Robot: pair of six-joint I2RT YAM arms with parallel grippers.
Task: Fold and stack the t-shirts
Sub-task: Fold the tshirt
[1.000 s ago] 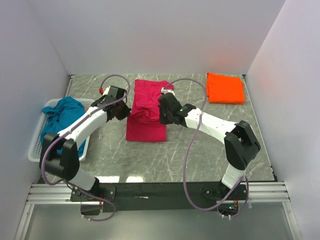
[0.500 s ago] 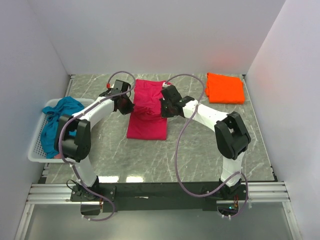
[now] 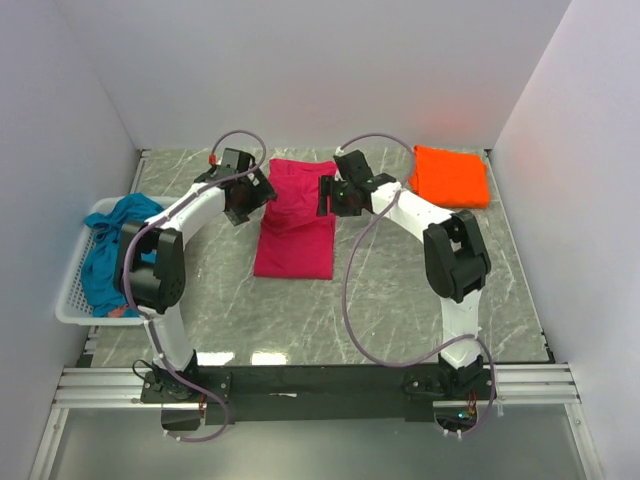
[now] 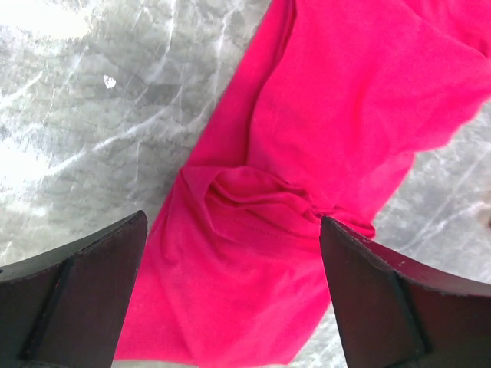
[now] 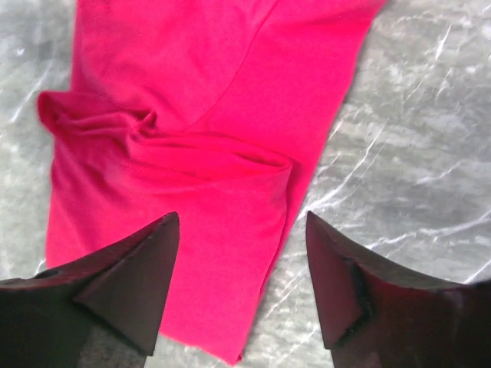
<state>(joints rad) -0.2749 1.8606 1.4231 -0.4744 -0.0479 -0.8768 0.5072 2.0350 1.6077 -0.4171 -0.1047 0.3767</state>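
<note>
The magenta-pink t-shirt lies as a long folded strip in the middle of the table, with a rumpled ridge across it. My left gripper hovers open over its left edge with nothing between the fingers. Over the strip's right edge my right gripper is open as well and holds nothing. The orange t-shirt lies folded at the back right. A crumpled teal-blue t-shirt sits in the basket at the left.
The white lattice basket stands against the left wall. White walls close in the grey marble table on three sides. Both arms reach far back, their cables looping above them.
Both grippers were shut on the bunched middle of the pink shirt. They have carried it toward the back, opened and let go. The shirt now lies flatter.
</note>
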